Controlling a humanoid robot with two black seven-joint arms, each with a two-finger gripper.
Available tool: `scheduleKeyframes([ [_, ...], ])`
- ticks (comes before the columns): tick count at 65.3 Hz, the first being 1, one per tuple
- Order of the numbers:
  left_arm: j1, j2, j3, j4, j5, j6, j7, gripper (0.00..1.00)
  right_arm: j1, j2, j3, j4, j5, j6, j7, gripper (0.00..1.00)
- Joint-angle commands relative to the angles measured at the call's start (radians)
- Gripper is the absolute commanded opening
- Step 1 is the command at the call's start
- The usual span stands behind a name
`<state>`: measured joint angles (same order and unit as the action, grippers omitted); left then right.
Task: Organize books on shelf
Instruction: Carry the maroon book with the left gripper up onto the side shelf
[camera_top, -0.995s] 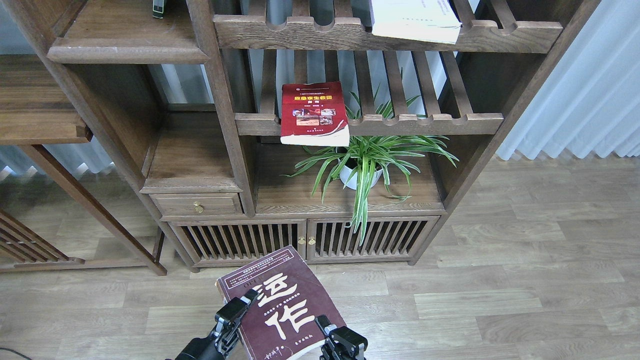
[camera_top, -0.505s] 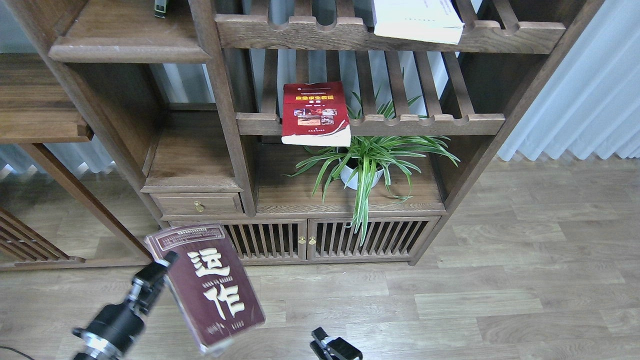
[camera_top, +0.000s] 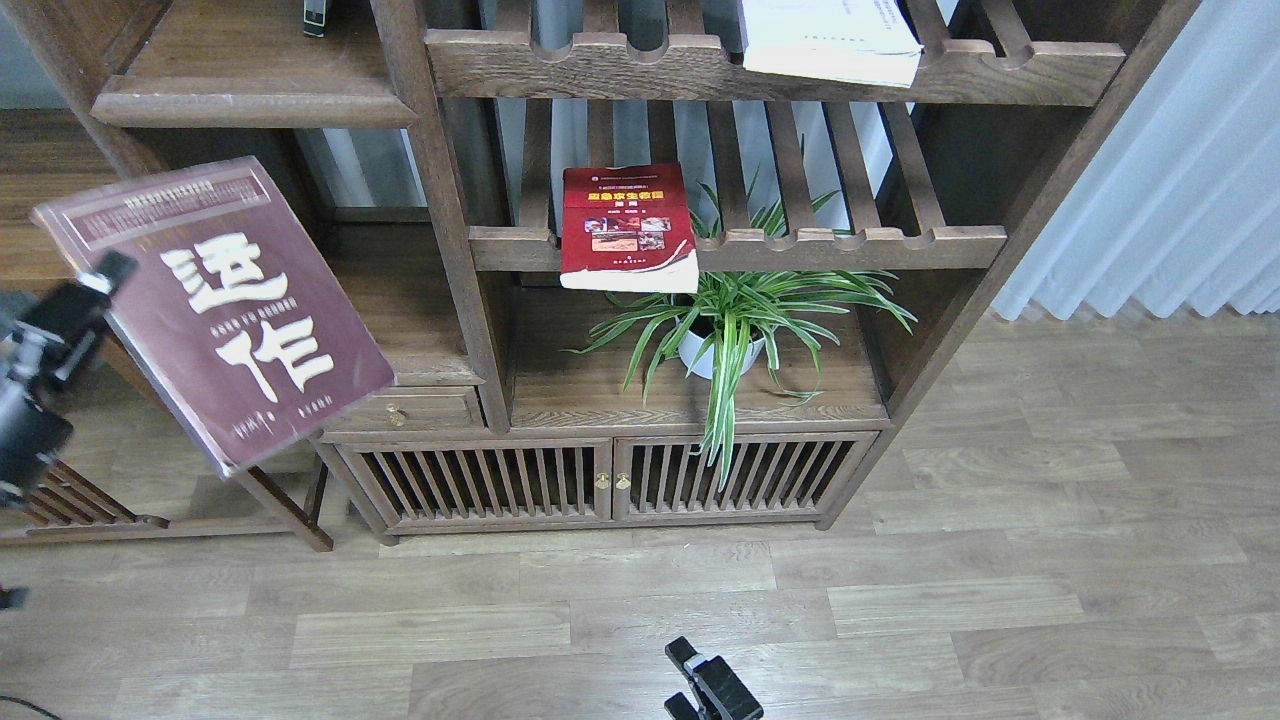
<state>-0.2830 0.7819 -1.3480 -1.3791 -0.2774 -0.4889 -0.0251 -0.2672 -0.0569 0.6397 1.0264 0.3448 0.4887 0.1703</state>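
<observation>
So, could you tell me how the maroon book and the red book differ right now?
The maroon book is held in the air by the left gripper; the red book lies on a slatted rack, overhanging its front rail. The maroon one bears large white characters, the red one a yellow title and small photos. Both are thick paperbacks.

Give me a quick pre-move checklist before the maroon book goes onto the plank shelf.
1. Left gripper clamped on the maroon book: ok, one finger shows on its left edge.
2. Book level: not ok, it is tilted.
3. Plank shelf front area free: ok; a small dark object sits at the back.
4. Right gripper out of the path: ok, low at the bottom edge.
5. Red book seated on its slatted rack: not ok, it overhangs the front rail.
</observation>
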Motion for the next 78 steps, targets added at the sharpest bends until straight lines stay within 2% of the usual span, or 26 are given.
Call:
scheduleKeyframes([
  [1,-0.107,0.054,-0.011,0.011,-0.020,0.000,0.002,0.05,0.005,-0.001,0.002,-0.009,0.000,0.000,0.001,0.98],
  [6,-0.168,0.102,-0.008,0.046,-0.002,0.000,0.034,0.05,0.005,-0.003,0.002,-0.011,0.002,0.000,0.005,0.98],
  [12,-0.225,0.111,-0.016,0.101,0.069,0.000,0.108,0.05,0.003,-0.004,0.002,-0.011,0.008,0.000,0.005,0.98],
  [16,-0.268,0.112,-0.016,0.126,0.133,0.000,0.129,0.05,0.002,-0.004,0.003,-0.011,0.010,0.000,0.005,0.98],
  [32,-0.501,0.111,0.007,0.213,0.469,0.000,0.142,0.05,0.005,-0.004,0.005,-0.011,0.010,0.000,0.006,0.98],
  [41,-0.620,0.100,0.064,0.288,0.595,0.000,0.186,0.06,0.005,-0.004,0.011,-0.011,0.010,0.000,0.006,0.98],
  [62,-0.804,-0.007,0.119,0.442,0.826,0.000,0.191,0.06,0.003,-0.004,0.060,-0.009,0.014,0.000,0.005,0.98],
  [78,-0.956,-0.104,0.194,0.569,0.894,0.000,0.186,0.06,0.014,0.002,0.064,-0.008,0.014,0.000,0.005,0.98],
])
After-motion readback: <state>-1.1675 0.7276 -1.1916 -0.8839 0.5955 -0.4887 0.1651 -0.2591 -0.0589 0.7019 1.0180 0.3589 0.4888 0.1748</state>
